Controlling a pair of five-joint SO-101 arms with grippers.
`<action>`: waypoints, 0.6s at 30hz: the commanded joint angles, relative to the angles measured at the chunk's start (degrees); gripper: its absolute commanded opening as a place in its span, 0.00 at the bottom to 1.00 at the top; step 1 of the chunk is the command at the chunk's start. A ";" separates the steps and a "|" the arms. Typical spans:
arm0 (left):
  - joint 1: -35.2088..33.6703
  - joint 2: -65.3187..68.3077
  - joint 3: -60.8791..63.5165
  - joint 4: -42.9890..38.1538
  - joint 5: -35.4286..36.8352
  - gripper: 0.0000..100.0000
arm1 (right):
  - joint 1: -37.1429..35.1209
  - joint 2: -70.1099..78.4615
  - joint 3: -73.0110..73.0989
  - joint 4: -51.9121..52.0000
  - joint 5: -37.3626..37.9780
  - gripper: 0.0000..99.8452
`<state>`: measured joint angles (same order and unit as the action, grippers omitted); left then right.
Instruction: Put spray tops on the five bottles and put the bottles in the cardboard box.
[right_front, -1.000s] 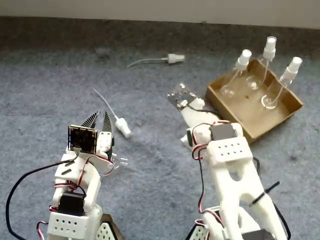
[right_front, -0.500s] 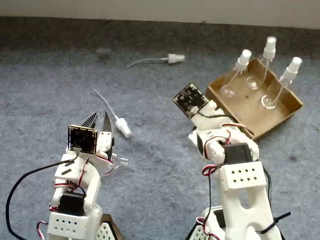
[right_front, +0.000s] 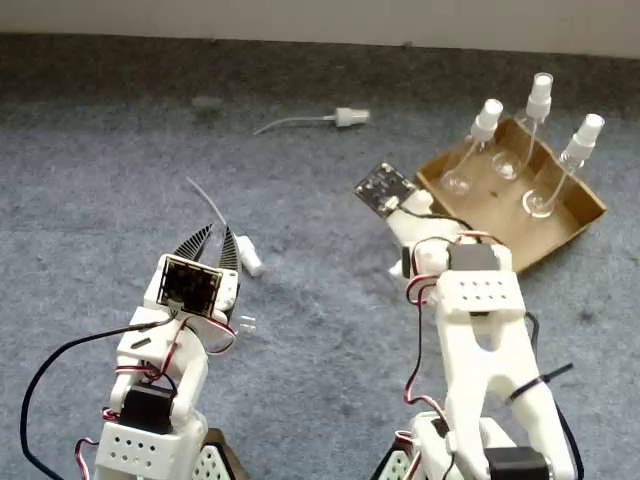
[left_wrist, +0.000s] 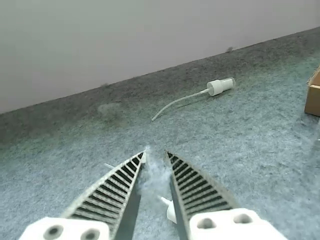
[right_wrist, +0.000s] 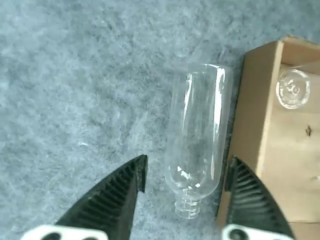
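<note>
We are seeing the left gripper (left_wrist: 156, 156) hanging slightly parted and empty just beside the near spray top (right_front: 247, 257). The far spray top (right_front: 345, 117) is lying well behind. The right gripper (right_wrist: 188, 162) is gaping wide astride a bare bottle (right_wrist: 197, 130), holding nothing, beside the cardboard box (right_front: 500, 225) of three capped bottles (right_front: 487, 120).

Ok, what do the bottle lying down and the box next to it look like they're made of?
The bottle looks like clear plastic or glass, smooth and glossy: the carpet shows through it and highlights glint near its neck. The box looks like plain brown cardboard, matte, with flat unprinted walls.
</note>
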<state>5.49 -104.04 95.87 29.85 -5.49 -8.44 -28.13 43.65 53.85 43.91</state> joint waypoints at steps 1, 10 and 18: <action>1.27 -0.75 1.19 0.09 -0.53 0.01 | 1.01 3.38 -6.55 -1.27 0.97 0.29; 1.27 -0.75 1.19 0.00 -0.62 0.01 | 0.84 13.41 -13.93 0.66 1.14 0.29; 1.27 -0.75 1.19 0.00 -0.62 0.01 | 1.10 25.27 -25.36 7.69 1.05 0.29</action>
<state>5.58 -104.04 96.04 29.85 -5.49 -8.44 -3.60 24.04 59.03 44.35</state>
